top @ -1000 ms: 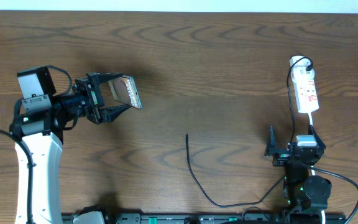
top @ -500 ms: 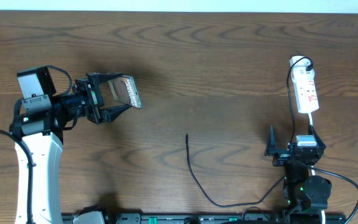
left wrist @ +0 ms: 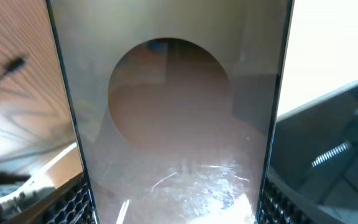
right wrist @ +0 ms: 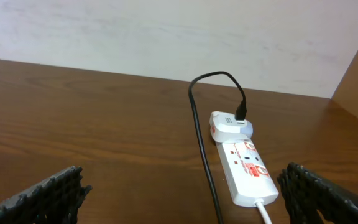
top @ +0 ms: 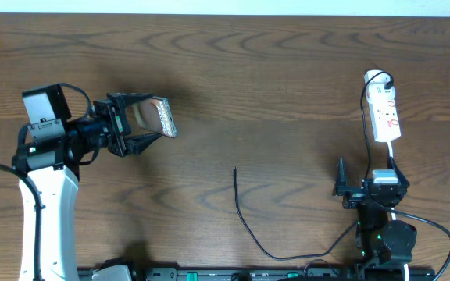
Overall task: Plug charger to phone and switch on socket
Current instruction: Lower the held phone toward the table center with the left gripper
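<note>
So right now the left gripper (top: 161, 117) has the phone (top: 156, 115) pinched between its fingers, held up off the table (top: 248, 62) over the left side, roughly midway between the near and far edges. In the left wrist view the phone (left wrist: 179, 124) fills almost the whole frame, glossy face toward the camera, with the ribbed pads (left wrist: 73, 199) just peeking in at the bottom corners. The right gripper (top: 366, 173) sits by the near right corner, jaws spread wide with nothing in them. The charger (top: 241, 211) lies loose on the wood, its plug tip near the middle of the table and the cable looping back along the near edge and up to a white adapter (top: 375, 78) on the socket (top: 385, 109), which lies close to the right edge toward the far corner. Where I think this could go sideways: that plug tip is thin and flat on the table, so the right fingers could scrape the wood or pinch it crooked, and then it won't line up with the port. The phone is only gripped by its edges, and it looks slick, so pushing the plug in could twist or slide it out of the grip. Also, dragging the cable too far could tug on the adapter or shift the socket before anyone gets to the switch.
</note>
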`<move>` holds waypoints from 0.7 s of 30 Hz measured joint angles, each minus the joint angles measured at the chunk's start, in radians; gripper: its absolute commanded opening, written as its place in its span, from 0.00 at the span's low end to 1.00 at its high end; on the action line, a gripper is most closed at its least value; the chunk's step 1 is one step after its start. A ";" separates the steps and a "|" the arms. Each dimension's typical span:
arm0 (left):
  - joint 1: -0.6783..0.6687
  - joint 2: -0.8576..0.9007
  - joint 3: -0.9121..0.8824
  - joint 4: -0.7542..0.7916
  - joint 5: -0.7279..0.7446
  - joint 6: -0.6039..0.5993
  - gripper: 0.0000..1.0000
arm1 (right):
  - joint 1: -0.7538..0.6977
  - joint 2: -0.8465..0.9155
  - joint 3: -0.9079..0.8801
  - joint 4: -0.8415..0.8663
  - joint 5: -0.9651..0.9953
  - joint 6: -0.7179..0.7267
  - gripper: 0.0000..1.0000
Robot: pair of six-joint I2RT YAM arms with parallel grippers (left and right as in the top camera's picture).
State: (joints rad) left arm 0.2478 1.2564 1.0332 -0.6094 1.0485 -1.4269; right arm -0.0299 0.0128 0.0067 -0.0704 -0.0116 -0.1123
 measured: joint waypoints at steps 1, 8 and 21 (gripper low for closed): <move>0.000 0.000 0.000 -0.008 -0.022 0.012 0.07 | 0.000 0.000 0.000 0.000 0.000 0.000 0.99; 0.000 0.000 0.000 -0.140 -0.291 0.109 0.08 | 0.000 0.000 0.000 0.000 0.000 0.000 0.99; -0.049 0.089 0.000 -0.291 -0.723 0.239 0.08 | 0.000 0.000 0.000 0.000 0.000 0.000 0.99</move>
State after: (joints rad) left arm 0.1989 1.3457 1.0332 -0.9009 0.3256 -1.1877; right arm -0.0299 0.0128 0.0067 -0.0704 -0.0113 -0.1123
